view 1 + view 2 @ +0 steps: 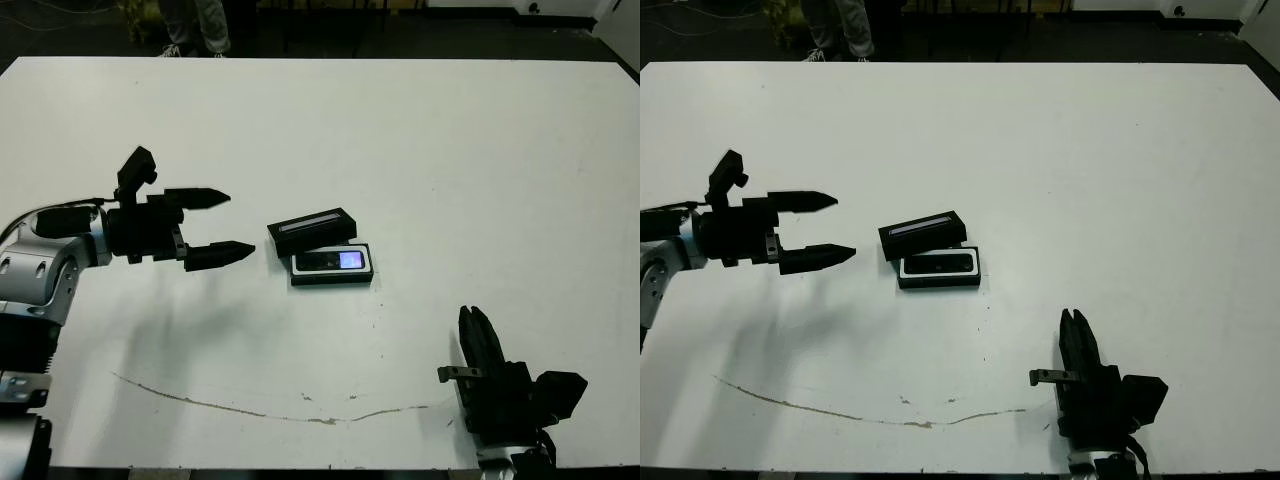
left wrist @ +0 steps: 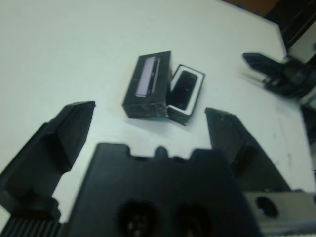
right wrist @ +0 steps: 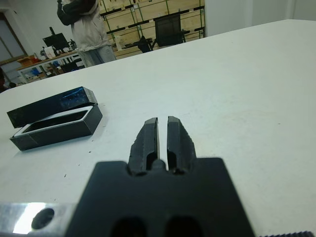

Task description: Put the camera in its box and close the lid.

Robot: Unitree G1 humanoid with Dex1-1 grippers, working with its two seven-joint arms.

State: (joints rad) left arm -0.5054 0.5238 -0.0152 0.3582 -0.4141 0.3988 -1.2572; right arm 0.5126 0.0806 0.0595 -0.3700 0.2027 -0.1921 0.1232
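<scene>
Black on white: the shallow black rectangular box with a white inner lining [image 1: 332,266] lies near the middle of the white table [image 1: 450,160], and the small slim black camera with a bluish screen [image 1: 333,261] already rests flat inside it, screen upward. The black rectangular lid with a long grey glossy window strip [image 1: 312,230] sits just beyond the box on its far side, touching or very nearly touching its long edge and skewed a little against it, strip upward. The left gripper [image 1: 222,225] hovers near the lid's left end, level with it, its two black fingers spread wide with nothing between them. The right gripper [image 1: 478,335] waits at the near edge of the table, well apart from the box, fingers pressed almost together and empty. A person stands beyond the far edge.

Handling, as a judgement: the lid looks like rigid, light card or plastic with smooth faces, so it is likely to slide under a sideways push and to slip in a weak pinch. The best hold is probably across its narrow width at mid-length, on the two long side walls, clear of the glossy strip. The box is equally light and may shift when the lid is pressed home
</scene>
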